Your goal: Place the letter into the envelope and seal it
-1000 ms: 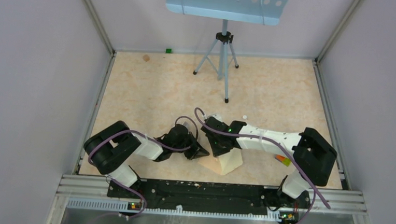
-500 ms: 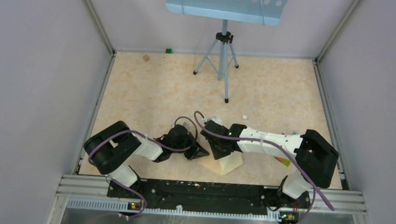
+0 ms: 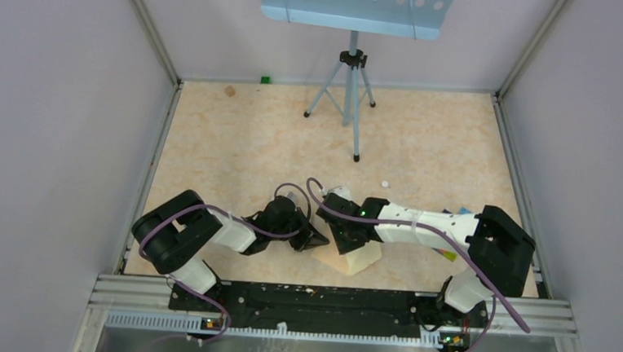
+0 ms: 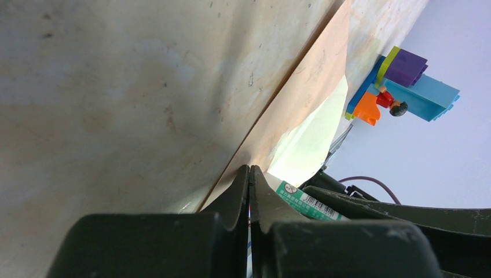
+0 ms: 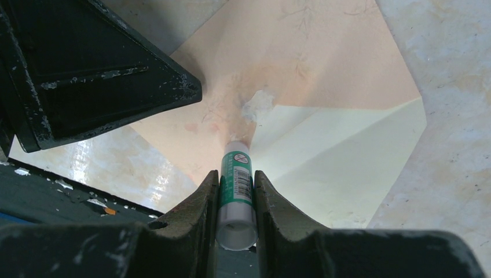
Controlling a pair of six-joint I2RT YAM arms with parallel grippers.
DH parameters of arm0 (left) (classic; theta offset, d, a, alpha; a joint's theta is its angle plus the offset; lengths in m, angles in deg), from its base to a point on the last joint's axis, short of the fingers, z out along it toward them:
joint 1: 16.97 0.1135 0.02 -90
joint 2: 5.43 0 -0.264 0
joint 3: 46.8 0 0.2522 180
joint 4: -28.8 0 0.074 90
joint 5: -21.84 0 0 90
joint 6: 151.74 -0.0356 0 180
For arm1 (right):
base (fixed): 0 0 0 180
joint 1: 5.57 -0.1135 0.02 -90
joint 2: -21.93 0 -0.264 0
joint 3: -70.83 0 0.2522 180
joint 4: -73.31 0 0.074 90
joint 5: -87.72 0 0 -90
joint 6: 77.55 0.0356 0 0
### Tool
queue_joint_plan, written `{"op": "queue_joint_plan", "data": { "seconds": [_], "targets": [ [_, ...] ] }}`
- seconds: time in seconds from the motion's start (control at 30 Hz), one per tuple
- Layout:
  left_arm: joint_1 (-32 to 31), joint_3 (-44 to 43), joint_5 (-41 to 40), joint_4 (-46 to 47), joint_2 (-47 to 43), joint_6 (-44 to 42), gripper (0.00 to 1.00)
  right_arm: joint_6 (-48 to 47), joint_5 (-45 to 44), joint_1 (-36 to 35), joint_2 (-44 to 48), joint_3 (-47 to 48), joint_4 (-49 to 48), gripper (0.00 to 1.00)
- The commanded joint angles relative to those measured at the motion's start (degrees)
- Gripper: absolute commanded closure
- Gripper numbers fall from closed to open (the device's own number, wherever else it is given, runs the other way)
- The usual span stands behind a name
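The tan envelope (image 5: pixel 301 63) lies open near the table's front, with the cream letter (image 5: pixel 341 156) showing in its lower right part. My right gripper (image 5: pixel 236 172) is shut on a green-and-white glue stick (image 5: pixel 236 185), whose tip touches the envelope flap at a smeared patch. My left gripper (image 4: pixel 249 169) is shut, its tips pressing on the envelope's left part (image 4: pixel 301 98); the letter (image 4: pixel 310 139) and the glue stick (image 4: pixel 304 201) show beyond it. From above, the left gripper (image 3: pixel 319 242) and right gripper (image 3: pixel 351 242) meet over the envelope (image 3: pixel 329 256).
Coloured toy blocks (image 4: pixel 405 87) sit right of the envelope, under my right arm (image 3: pixel 445 251). A tripod stand (image 3: pixel 349 88) stands at the back, with a small green object (image 3: pixel 265 79) by the back wall. Walls enclose the table on three sides.
My right arm has shifted slightly toward the front, taking the glue stick along the flap. The left arm has not moved.
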Motion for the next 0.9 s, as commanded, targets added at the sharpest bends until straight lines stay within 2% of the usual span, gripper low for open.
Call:
{"op": "queue_joint_plan", "data": {
  "seconds": [0.0, 0.87],
  "targets": [
    [0.1, 1.2, -4.2, -7.9, 2.0, -1.8, 1.0, 0.3, 0.2, -1.3, -0.7, -2.7, 6.1, 1.0],
    [0.1, 1.1, -3.4, -7.2, 3.3, -2.2, 1.0, 1.5, -5.7, 0.6, -3.5, 1.2, -1.3, 1.0]
  ]
}}
